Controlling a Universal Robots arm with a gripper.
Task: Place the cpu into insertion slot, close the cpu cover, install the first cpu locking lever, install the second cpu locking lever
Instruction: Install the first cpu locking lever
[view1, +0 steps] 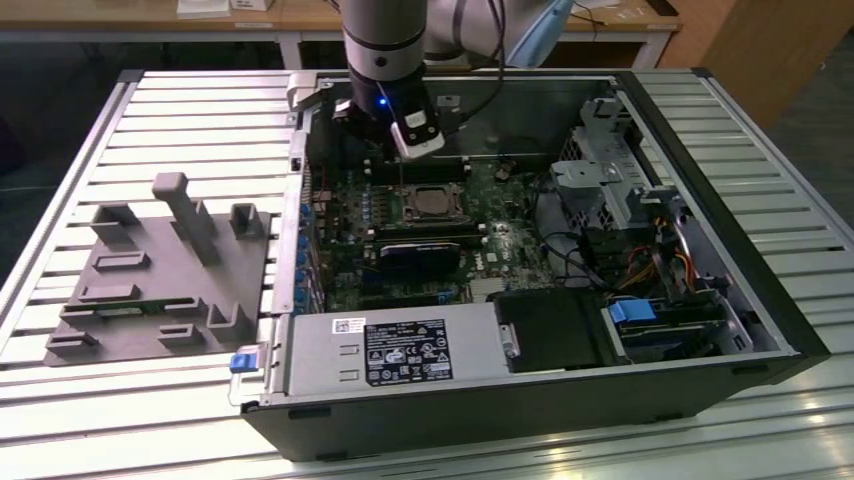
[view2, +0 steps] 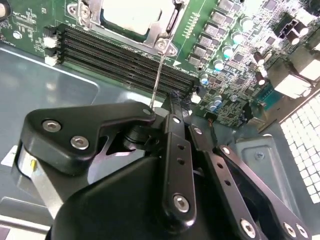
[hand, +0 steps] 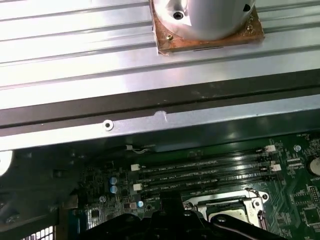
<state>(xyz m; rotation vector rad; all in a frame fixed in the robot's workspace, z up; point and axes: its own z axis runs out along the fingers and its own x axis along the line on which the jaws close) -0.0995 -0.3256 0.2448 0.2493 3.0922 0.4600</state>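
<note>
item: computer case (view1: 534, 425), lid off, lying on slatted table (view1: 761, 130); green board exposed inside.

edges and room: the insertion slot (view1: 400, 207) sits in the far half of the board. memory slots (view2: 125, 55) run between it and the case's far wall, and a black card (view1: 414, 256) lies on its near side. a power supply (view1: 400, 350) fills the near corner. open air above the socket. a grey fixture (view1: 160, 270) stands on the table well apart, at the exterior view's left.

task item: the cpu (view1: 431, 204) lies flat in the insertion slot, pale metal top facing up out of the case. it is square, so no long axis. the cpu cover (view2: 172, 22) lies down around it as a frame. a thin locking lever (view2: 157, 75) leaves the socket corner and crosses the memory slots at a right angle; its free end reaches the gripper.

gripper (view2: 172, 100): hangs above the memory slots, just beyond the socket's far edge. it is closed, and does not grip the lever.

views: the second wrist view shows the lever rod. the first wrist view shows the cpu (hand: 234, 218), the case's far wall, and a silver cylinder (hand: 205, 15) on a copper-coloured plate on the table.
</note>
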